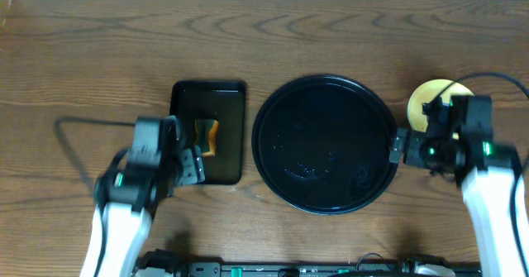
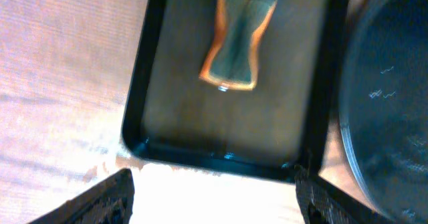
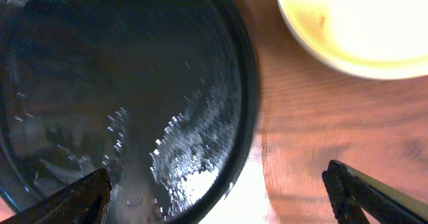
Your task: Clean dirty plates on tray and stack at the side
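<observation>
Overhead view: the tray [image 1: 324, 145] lies mid-table [image 1: 83, 45] and carries no plates. A yellow plate [image 1: 426, 99] sits just beside its right rim, toward the table's right edge; whether others lie beneath it cannot be told. The left gripper [image 2: 214, 204] is released and empty over the near edge of the rectangular tray [image 2: 144, 83], which holds a sponge [image 2: 237, 43]. The right gripper [image 3: 221, 197] is released and empty above the tray's right rim. Stacking appears complete; the next move likely calls for withdrawing both arms.

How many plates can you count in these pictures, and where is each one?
1: a pale yellow plate sits on the table just right of the round black tray, outside its rim. Others may lie hidden beneath it.
</observation>
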You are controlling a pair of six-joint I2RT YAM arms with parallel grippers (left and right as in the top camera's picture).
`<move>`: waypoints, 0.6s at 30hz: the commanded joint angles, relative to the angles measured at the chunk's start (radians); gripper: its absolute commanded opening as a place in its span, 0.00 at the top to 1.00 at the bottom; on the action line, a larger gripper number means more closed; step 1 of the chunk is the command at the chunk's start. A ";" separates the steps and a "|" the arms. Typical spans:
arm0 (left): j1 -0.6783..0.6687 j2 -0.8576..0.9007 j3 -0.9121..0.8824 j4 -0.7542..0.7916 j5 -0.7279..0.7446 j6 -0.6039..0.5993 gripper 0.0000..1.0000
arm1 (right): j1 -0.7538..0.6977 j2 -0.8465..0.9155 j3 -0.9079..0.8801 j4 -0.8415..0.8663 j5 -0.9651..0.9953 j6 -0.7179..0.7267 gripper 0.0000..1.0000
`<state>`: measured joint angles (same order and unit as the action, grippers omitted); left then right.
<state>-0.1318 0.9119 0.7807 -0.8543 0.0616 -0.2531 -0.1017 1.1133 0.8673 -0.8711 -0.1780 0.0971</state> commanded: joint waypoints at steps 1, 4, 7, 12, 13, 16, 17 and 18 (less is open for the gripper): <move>0.002 -0.225 -0.084 0.037 0.024 0.010 0.22 | 0.034 -0.223 -0.090 0.043 0.024 -0.027 0.01; 0.002 -0.398 -0.119 0.040 0.024 0.008 0.21 | 0.033 -0.394 -0.139 0.048 0.024 -0.027 0.01; 0.002 -0.515 -0.121 0.031 0.024 0.008 0.21 | 0.032 -0.512 -0.147 0.033 0.024 -0.027 0.01; 0.002 -0.573 -0.121 0.029 0.024 0.008 0.21 | 0.032 -0.589 -0.147 0.004 0.024 -0.027 0.01; 0.002 -0.572 -0.121 0.029 0.024 0.008 0.21 | 0.032 -0.591 -0.147 -0.004 0.024 -0.027 0.01; 0.002 -0.571 -0.121 0.029 0.024 0.008 0.21 | 0.032 -0.590 -0.147 -0.037 0.024 -0.027 0.01; 0.002 -0.571 -0.121 0.029 0.024 0.008 0.21 | 0.032 -0.590 -0.147 -0.047 0.024 -0.027 0.01; 0.002 -0.571 -0.121 0.029 0.024 0.008 0.21 | 0.032 -0.590 -0.147 -0.055 0.024 -0.027 0.01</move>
<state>-0.1322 0.3431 0.6678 -0.8265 0.0799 -0.2543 -0.0742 0.5255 0.7296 -0.9070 -0.1596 0.0856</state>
